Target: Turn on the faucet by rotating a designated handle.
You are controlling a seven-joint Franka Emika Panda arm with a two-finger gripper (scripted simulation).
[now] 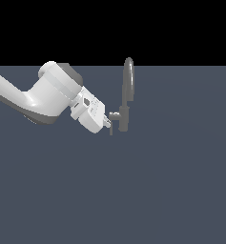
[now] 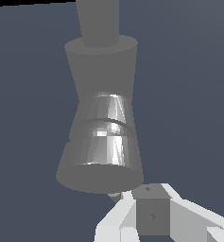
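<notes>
Honestly, I see no containers anywhere on my screens, only the faucet standing on a flat dark grey-blue floor under a black background. It sits a little toward the exterior view's right of centre, upright, with its tall narrow arched spout rising from a short cylindrical base. The handle juts from that base toward the exterior view's left as a short stub, then drops into a slim rod.

From the wrist view the faucet fills most of the picture as stacked grey cones with a shiny metallic band in the middle, and its upper part is cut off by the frame edge. I can only make out a small sliver of the handle below the wide base, mostly hidden behind the gripper parts.

My arm comes in from the exterior view's left, its upper links cut off at the edge, wrist angled down toward the faucet. The gripper sits right at the handle, its fingertips touching or just beside the stub. The fingers are too small and crowded for me to tell whether they are spread or clamped on the lever.
</notes>
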